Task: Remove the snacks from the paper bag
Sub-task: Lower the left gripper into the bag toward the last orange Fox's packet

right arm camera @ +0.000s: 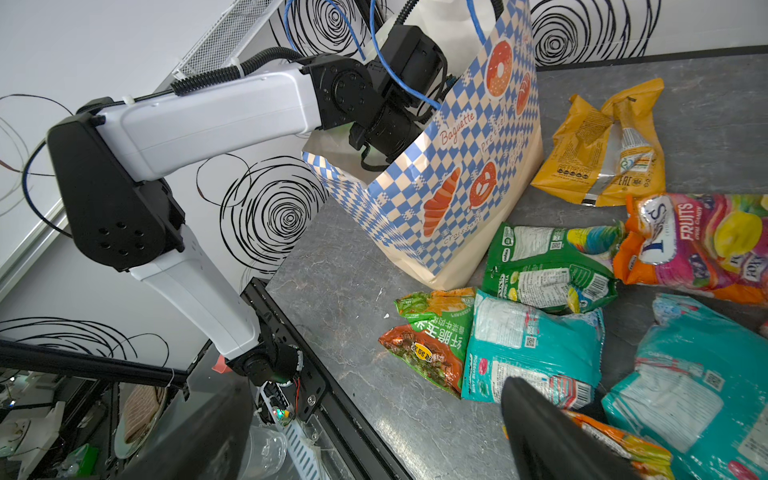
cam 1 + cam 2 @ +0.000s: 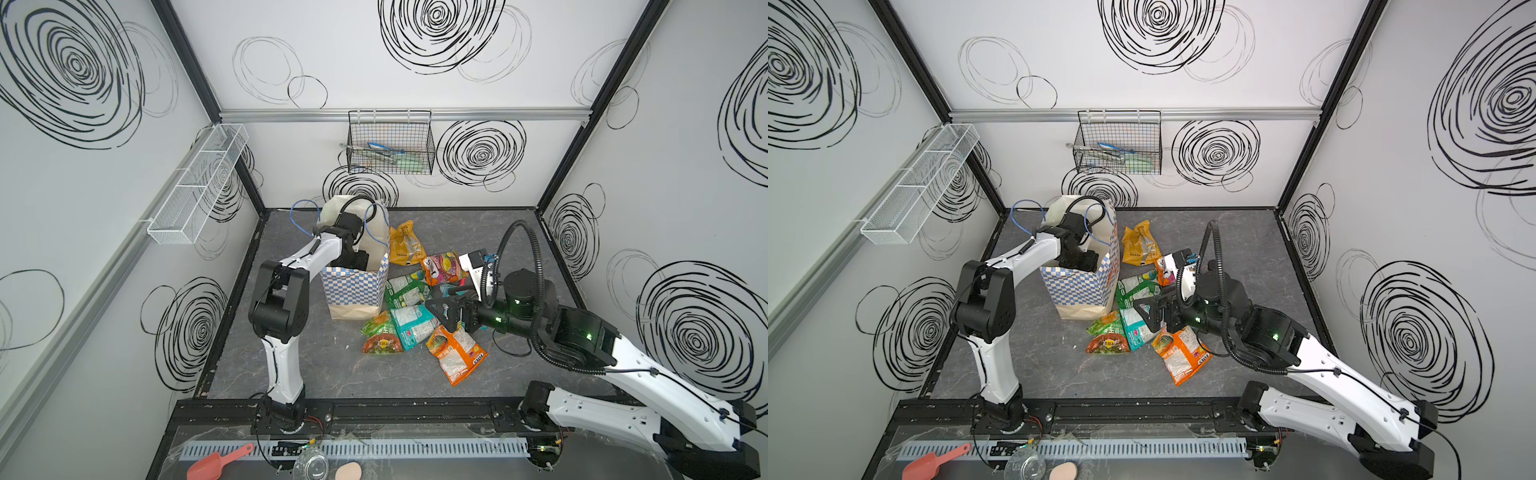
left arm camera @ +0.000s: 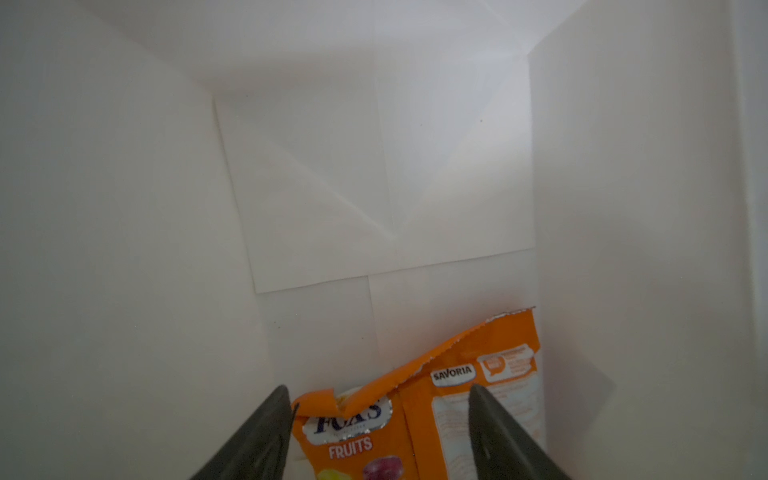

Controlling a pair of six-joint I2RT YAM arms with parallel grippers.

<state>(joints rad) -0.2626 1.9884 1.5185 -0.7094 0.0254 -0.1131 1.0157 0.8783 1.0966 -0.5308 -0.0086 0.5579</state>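
Grey marbled counter [image 2: 311,365] sat inside a white booth with black scribble rings. The tall blue-and-white check paper bag with a tan base [image 2: 355,291] stood upright at back left, long axis vertical, mouth up. Reaching down into it, the left pincer [image 3: 377,388] had its jaws standing apart over a crinkly orange fruit-candy packet [image 3: 374,436]. That packet lay low in the cream interior against one wall, its serrated end pointing away from the pincer.

Other snacks lay flat on the counter just right of the bag:
- mustard-yellow packet [image 2: 405,243], long axis front-to-back
- multicoloured candy packet [image 2: 442,268], lying crosswise
- green tea packet [image 2: 407,289], lying crosswise
- teal mint packet [image 2: 415,328]
- green-and-red packet [image 2: 380,336], touching the teal one
- orange packet [image 2: 457,357], long axis running towards the front edge
- second teal packet [image 1: 685,395]

Above the pile hung the right pincer [image 2: 438,305], pointing at the bag. Both fingers showed in the wrist view, so I could tell it was open.
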